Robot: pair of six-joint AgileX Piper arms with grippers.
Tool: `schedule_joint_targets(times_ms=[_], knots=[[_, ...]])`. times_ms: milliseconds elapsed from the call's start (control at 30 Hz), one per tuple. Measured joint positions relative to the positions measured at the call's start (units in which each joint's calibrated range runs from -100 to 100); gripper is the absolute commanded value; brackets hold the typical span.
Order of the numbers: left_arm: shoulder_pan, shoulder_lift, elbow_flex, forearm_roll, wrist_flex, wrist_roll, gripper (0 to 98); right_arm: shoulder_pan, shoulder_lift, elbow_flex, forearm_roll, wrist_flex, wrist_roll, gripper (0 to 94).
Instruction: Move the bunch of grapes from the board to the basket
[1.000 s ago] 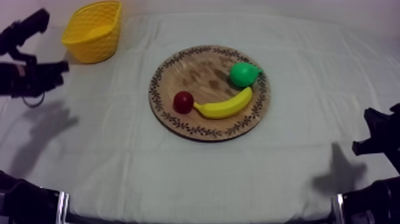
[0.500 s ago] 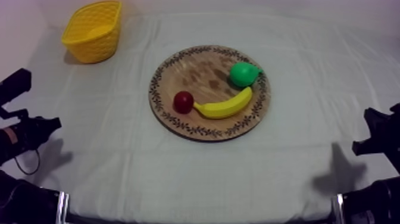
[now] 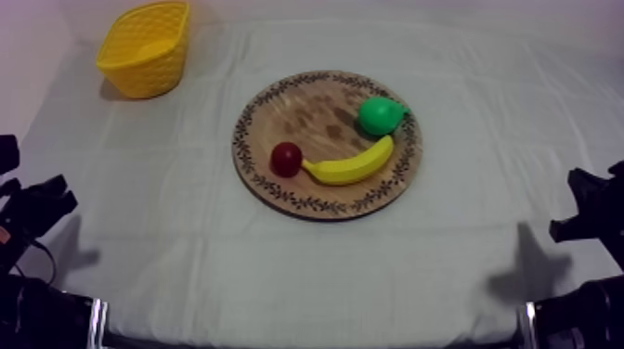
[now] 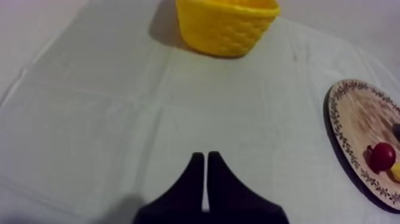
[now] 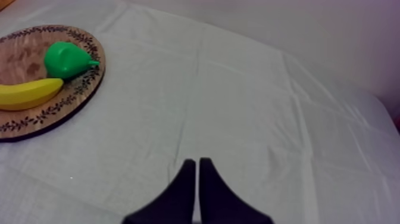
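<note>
Table [image 3: 186,241] covered edge to edge by a grey-white cloth [image 5: 238,89], lightly creased. Two things lie directly on it. Round wooden board [image 3: 306,116] with patterned rim: flat, about mid-table. Yellow basket [image 3: 149,70]: upright, open side up, toward the far left corner, well apart from the board. Cloth between them lies smooth.

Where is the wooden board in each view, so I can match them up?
Top view: wooden board mid-table, carrying pear, banana and small red fruit.
Left wrist view: its edge with the small red fruit, across the cloth from the yellow basket.
Right wrist view: the part holding pear and banana.
Shared landmark: the board's patterned rim.
</note>
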Motion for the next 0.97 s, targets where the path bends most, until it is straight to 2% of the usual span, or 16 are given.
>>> schedule_joint_targets(times_ms=[133, 400, 967], knots=[[-0.51, -4.13, 0.16, 0.13, 0.12, -0.26, 0.1, 0.00, 0.00, 0.00, 0.00, 0.00, 0.00, 0.3], [0.24, -10.00, 0.24, 0.13, -0.29, 3.76, 0.1, 0.00, 0.00, 0.00, 0.00, 0.00, 0.00, 0.3], [2.74, -13.17, 0.29, 0.08, -0.33, 3.26, 0.1, 0.00, 0.00, 0.00, 0.00, 0.00, 0.00, 0.3]])
